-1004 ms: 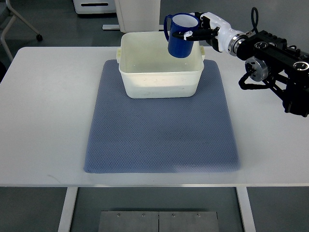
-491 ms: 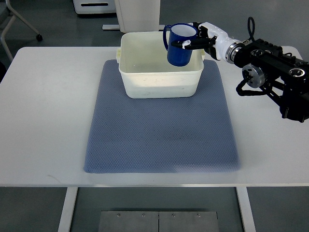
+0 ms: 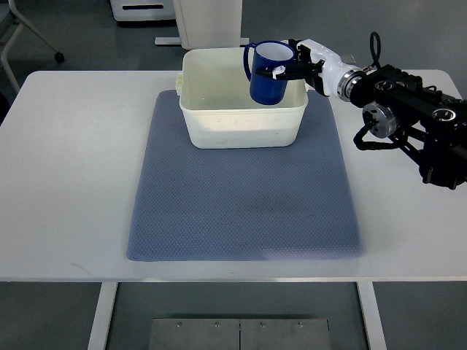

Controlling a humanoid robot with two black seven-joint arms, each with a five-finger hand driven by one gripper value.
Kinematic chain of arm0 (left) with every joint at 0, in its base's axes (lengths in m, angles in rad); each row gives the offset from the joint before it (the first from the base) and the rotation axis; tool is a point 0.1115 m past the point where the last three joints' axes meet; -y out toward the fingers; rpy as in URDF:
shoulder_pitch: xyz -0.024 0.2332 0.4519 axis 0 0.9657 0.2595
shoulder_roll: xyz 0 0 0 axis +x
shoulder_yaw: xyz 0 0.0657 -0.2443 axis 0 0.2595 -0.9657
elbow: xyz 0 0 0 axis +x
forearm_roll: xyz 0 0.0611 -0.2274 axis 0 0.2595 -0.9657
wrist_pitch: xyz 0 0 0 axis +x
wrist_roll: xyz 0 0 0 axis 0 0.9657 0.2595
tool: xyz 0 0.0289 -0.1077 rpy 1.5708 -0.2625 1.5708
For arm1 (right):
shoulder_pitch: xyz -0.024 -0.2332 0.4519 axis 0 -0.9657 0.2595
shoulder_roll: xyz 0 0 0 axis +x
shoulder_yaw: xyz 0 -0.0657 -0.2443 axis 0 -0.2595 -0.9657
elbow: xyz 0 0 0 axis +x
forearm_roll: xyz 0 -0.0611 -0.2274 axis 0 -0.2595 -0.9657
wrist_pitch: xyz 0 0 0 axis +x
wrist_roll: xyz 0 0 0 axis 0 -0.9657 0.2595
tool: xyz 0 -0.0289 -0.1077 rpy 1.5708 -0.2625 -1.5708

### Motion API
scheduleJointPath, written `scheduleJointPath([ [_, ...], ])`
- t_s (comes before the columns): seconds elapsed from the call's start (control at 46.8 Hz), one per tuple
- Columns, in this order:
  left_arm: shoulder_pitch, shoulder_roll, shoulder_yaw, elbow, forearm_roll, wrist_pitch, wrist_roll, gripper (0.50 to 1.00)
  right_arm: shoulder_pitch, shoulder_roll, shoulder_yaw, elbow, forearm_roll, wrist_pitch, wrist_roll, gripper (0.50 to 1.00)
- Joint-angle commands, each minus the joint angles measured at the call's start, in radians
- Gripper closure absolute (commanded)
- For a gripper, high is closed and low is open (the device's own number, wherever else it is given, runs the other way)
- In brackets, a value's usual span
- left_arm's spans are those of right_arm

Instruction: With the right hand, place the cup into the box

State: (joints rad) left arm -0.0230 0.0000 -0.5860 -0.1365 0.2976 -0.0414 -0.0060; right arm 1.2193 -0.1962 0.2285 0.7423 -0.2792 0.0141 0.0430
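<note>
- Top view, general: I see a white counter [image 3: 73,182] carrying a blue-grey mat [image 3: 241,197], which lies centred between the counter's left and right edges and reaches from near the front edge toward the far edge.
- Top view, box: a cream-white open box [image 3: 241,127] stands on the far end of the mat, close to the counter's far edge. What shows of its interior holds nothing lying loose.
- Top view, cup: the blue cup [image 3: 267,76] with a white interior is upright, mouth up, handle pointing toward the counter's left. It sits over the far right part of the box opening, its lower body below the rim line as seen from here. I cannot tell whether its base touches the box floor.
- Top view, right hand: the right hand [image 3: 300,64] reaches in from the counter's right edge on a black arm [image 3: 416,120] that runs above the far right corner. Its fingers [image 3: 281,69] are closed around the cup's upper rim and right side, gripping it.
- Top view, left arm: out of frame.
- Top view, surroundings: beyond the far edge I see grey floor, a white pedestal [image 3: 208,22] and a chair's castor leg [image 3: 29,36].
</note>
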Motion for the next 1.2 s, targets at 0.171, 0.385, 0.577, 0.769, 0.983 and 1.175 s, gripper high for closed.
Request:
scheduleJointPath([
  [0.171,0.0,0.0,0.0,0.0,0.0,0.0,0.0,0.5,-0.009,0.0,0.0,0.002,0.0,0.01,0.005,0.507],
  [0.385,0.0,0.0,0.0,0.0,0.0,0.0,0.0,0.5,-0.007,0.0,0.0,0.003,0.0,0.014,0.005,0.505],
  [0.577,0.0,0.0,-0.002,0.0,0.0,0.0,0.0,0.5,0.008,-0.003,0.008,0.005,0.003,0.014,0.006,0.502],
  [0.769,0.0,0.0,0.0,0.0,0.0,0.0,0.0,0.5,0.005,-0.038,0.084,0.005,0.029,0.014,0.012,0.502],
  [0.983,0.0,0.0,0.0,0.0,0.0,0.0,0.0,0.5,-0.03,-0.109,0.192,0.003,0.175,0.014,0.012,0.502],
  [1.175,0.0,0.0,0.0,0.0,0.0,0.0,0.0,0.5,-0.121,-0.138,0.365,0.0,0.229,0.014,0.012,0.5],
])
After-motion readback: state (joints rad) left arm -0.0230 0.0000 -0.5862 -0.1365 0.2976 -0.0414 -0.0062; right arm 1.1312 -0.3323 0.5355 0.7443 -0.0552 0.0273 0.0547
